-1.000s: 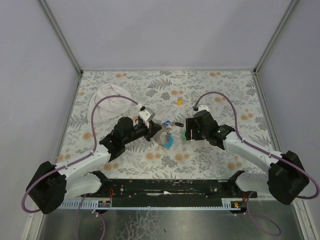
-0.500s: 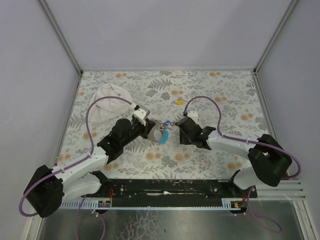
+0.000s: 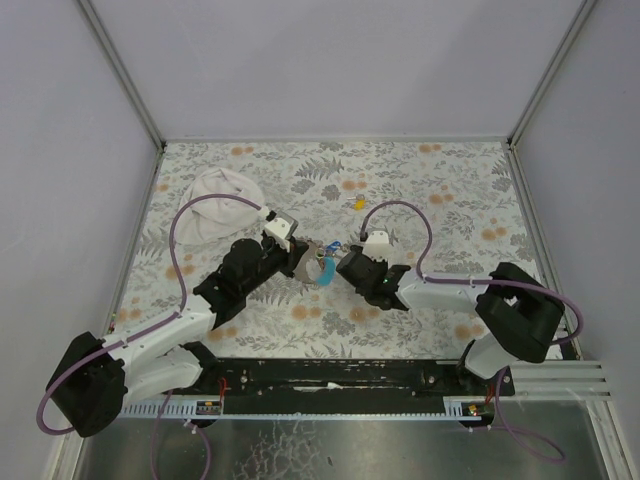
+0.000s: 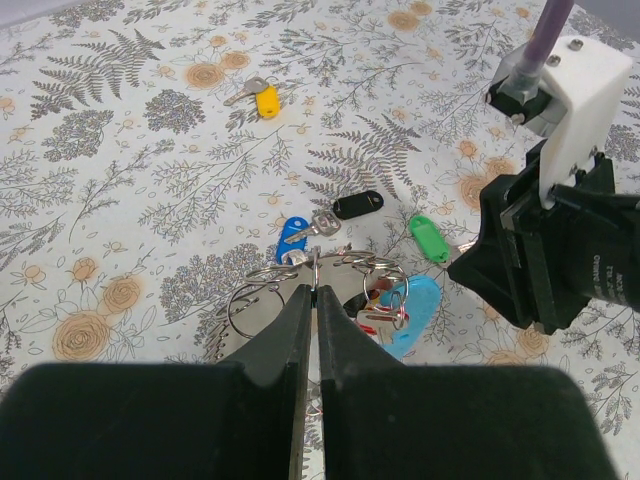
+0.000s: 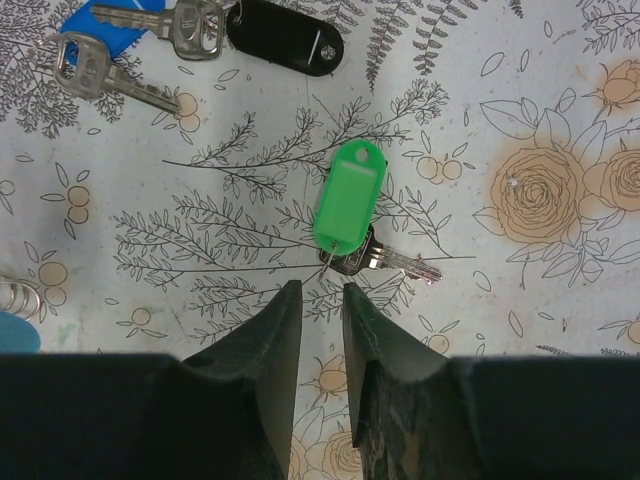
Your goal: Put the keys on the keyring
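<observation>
My left gripper (image 4: 313, 290) is shut on a thin metal ring of the keyring (image 4: 300, 272), which has a light-blue curved piece (image 4: 418, 310) and a small red bit. Beyond it on the table lie the blue key (image 4: 291, 238), black key (image 4: 357, 204), green key (image 4: 428, 238) and, farther off, the yellow key (image 4: 262, 98). My right gripper (image 5: 322, 290) points down at the table. Its jaws are open by a narrow gap with nothing between them. Their tips stop just short of the green key (image 5: 350, 205) and its small wire ring. From above, the left gripper is at the keyring (image 3: 322, 268) and the right one is just to the right of it.
A white cloth bundle (image 3: 220, 215) lies at the back left of the floral table. Grey walls close in the table on three sides. The right arm's black and white wrist (image 4: 560, 240) stands close to the right of the keyring.
The right arm has swung left toward the keyring, down over the green key, and its jaws have narrowed. The left gripper has kept its hold on the ring.
</observation>
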You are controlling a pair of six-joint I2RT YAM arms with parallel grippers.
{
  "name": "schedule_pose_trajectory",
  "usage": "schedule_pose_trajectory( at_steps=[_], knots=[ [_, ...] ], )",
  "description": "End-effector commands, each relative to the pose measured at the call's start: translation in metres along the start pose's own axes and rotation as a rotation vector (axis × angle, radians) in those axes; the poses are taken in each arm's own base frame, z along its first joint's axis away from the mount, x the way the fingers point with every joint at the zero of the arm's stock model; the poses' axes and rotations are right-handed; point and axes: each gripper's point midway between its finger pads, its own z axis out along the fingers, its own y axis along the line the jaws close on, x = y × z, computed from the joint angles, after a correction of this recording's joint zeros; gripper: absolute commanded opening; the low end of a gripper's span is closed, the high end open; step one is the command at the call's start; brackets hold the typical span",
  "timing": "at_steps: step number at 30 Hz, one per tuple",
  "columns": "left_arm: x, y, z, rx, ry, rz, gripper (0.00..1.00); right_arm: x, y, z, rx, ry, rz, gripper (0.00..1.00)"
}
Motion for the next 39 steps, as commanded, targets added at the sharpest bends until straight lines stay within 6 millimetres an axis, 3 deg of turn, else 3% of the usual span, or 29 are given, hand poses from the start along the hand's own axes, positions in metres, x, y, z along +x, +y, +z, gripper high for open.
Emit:
schedule_pose_trajectory(
  at_steps=[1, 8, 18, 39],
  knots=[
    [0.005, 0.004, -0.001, -0.023, 0.006, -0.002, 0.0, -0.021, 0.001, -0.001, 0.085, -0.128, 0.056, 0.28],
    [0.006, 0.002, 0.0, -0.01, 0.013, 0.001, 0.0, -0.02, -0.004, 0.003, 0.139, -0.183, 0.065, 0.24],
    [0.006, 0.001, 0.0, -0.003, 0.015, 0.001, 0.0, -0.021, 0.015, 0.003, 0.082, -0.204, 0.087, 0.27],
    [0.008, -0.003, 0.002, 0.018, 0.025, -0.001, 0.0, -0.01, 0.002, 0.015, 0.161, -0.208, 0.073, 0.17]
  ],
)
